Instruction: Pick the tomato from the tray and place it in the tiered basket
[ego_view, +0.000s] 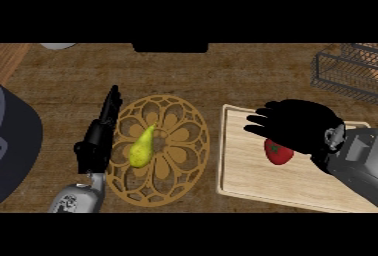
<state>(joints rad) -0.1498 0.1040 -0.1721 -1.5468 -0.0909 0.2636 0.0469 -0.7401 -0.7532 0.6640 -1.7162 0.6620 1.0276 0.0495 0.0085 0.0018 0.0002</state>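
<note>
Over the tray (244, 175), I'm hovering my right hand (299, 127) above the tomato (278, 152), fingers spread, holding nothing. Next I'm needing to lower, close around it, then carry it to the basket (347, 70).

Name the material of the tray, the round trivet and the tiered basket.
Tray: pale wood, matte, faint grain, probably. Round trivet under the pear: tan openwork in a flower pattern, maybe bamboo or wood. Tiered basket: dark thin wire grid, likely metal.
</note>
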